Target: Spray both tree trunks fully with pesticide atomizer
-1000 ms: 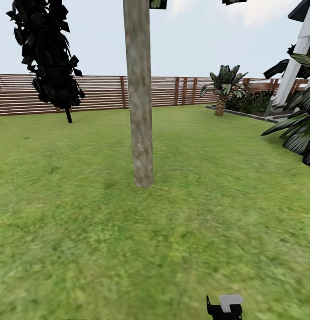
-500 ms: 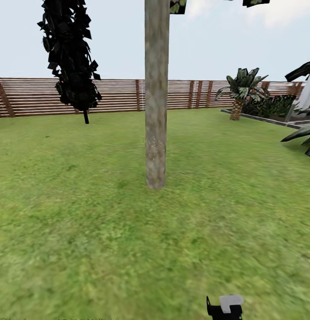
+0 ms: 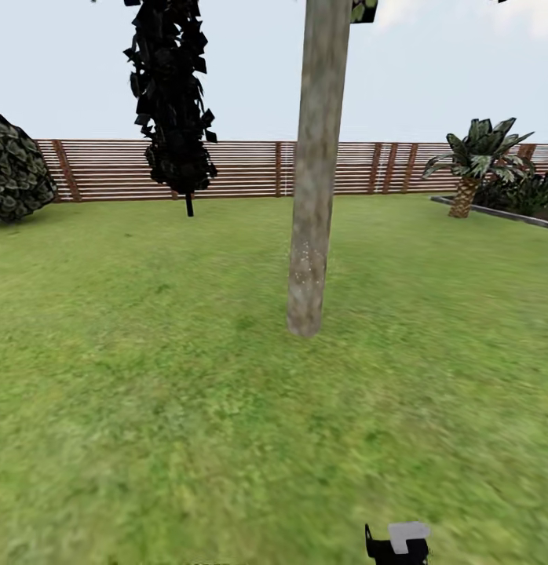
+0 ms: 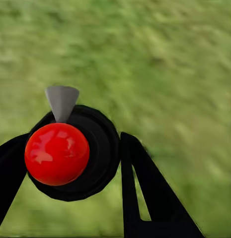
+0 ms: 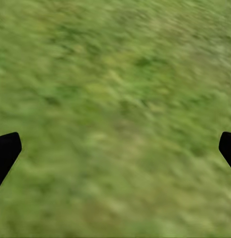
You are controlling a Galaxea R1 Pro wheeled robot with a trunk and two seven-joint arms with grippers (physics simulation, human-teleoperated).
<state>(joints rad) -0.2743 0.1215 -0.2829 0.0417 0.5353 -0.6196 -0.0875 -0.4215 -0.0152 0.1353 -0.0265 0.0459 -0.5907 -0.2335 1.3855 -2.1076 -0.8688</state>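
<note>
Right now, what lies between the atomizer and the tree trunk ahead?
Just bare lawn, as the head view shows, from the pesticide atomizer up to the base of the tree trunk.

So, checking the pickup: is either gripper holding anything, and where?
The left gripper holds the spray bottle by its round black body; the right gripper is open, empty.

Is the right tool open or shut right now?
Open. In the right wrist view the right tool has its two dark fingertips at opposite edges, with just grass between them.
</note>
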